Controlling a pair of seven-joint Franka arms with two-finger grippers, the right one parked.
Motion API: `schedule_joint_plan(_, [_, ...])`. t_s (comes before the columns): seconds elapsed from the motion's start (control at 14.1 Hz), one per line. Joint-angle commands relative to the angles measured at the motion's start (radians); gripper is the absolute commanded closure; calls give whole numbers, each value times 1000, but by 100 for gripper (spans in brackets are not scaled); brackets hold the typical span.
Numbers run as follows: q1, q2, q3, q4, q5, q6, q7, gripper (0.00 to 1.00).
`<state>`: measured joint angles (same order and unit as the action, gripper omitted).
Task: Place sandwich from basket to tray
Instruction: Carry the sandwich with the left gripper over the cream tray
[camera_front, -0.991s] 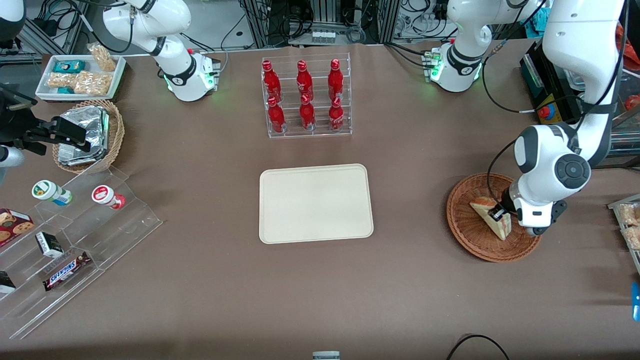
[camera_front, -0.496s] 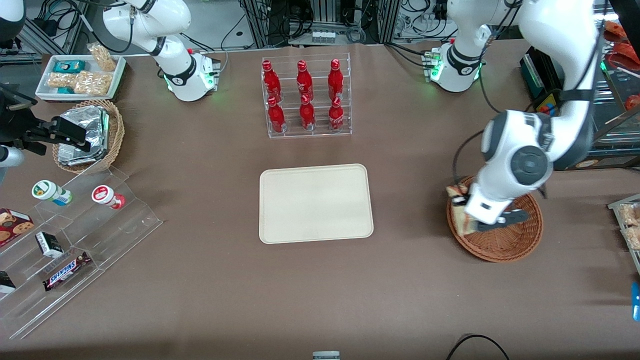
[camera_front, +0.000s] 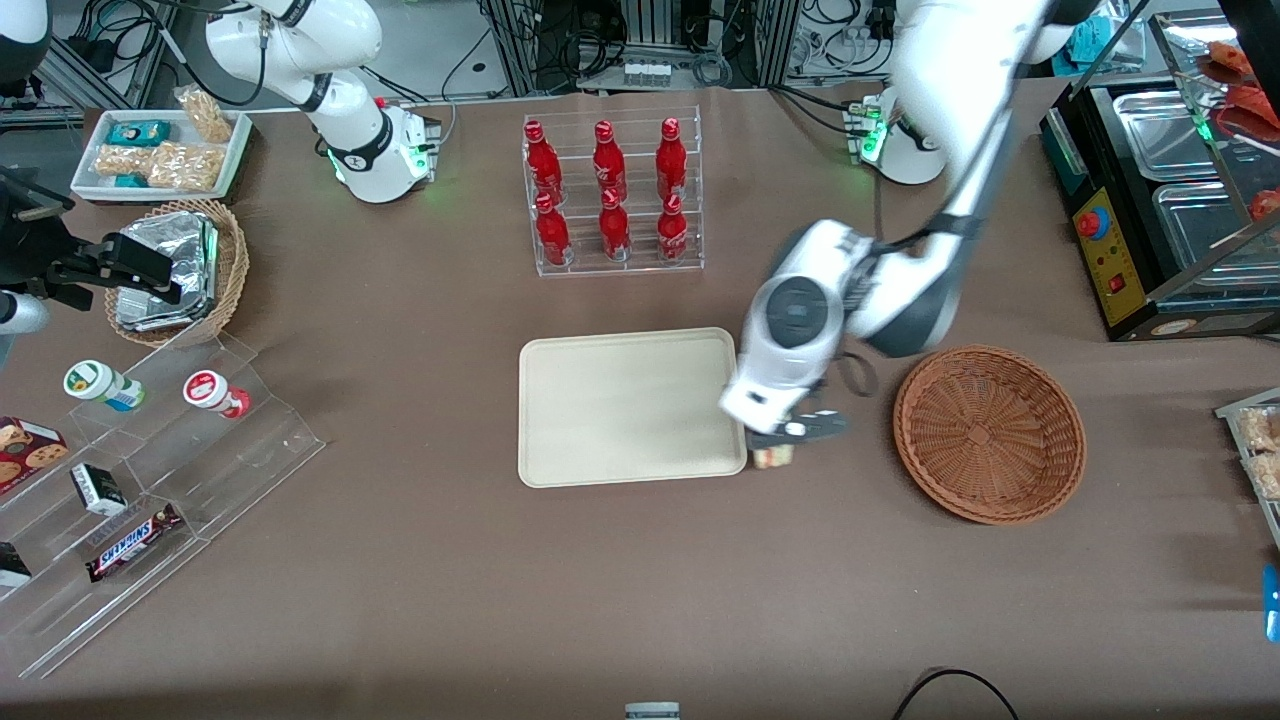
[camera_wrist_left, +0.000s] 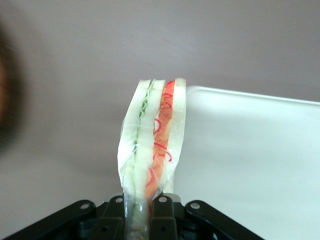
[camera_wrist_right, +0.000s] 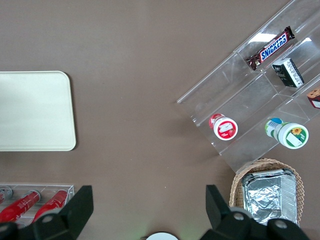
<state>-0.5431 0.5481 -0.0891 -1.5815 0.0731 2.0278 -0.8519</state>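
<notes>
Front view: the tool (camera_front: 778, 440) is seen above the brown counter (camera_front: 620, 580), just beside the flat cream-white rectangular tray (camera_front: 630, 405), between it and the empty round reddish-brown wicker basket (camera_front: 988, 432). The tray lies toward the parked arm's end.

Left wrist view: the clear-wrapped triangular sandwich (camera_wrist_left: 152, 140) is pinched edge-on between the fingers (camera_wrist_left: 161, 212), long axis pointing away; the tray is seen alongside it.

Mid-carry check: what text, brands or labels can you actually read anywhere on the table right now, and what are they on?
"SNICKERS": on the chocolate bar in the clear acrylic rack.
Red bottles' labels: white script, too small to read.
Yogurt cup lids, cookie box, snack bags: print unreadable.
Sandwich held in the gripper beside the tray: red marks on wrap, no legible words.
</notes>
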Motion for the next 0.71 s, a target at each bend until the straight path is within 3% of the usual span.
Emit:
schedule_joint_plan(0.0, [-98,122,15,173,-1,-23,-129,100])
schedule_joint_plan(0.35, [-178,265,-3,326,-1,-5,-226,100])
schedule_joint_plan(0.64, [-176,308,-69,328,-1,61,-230,100])
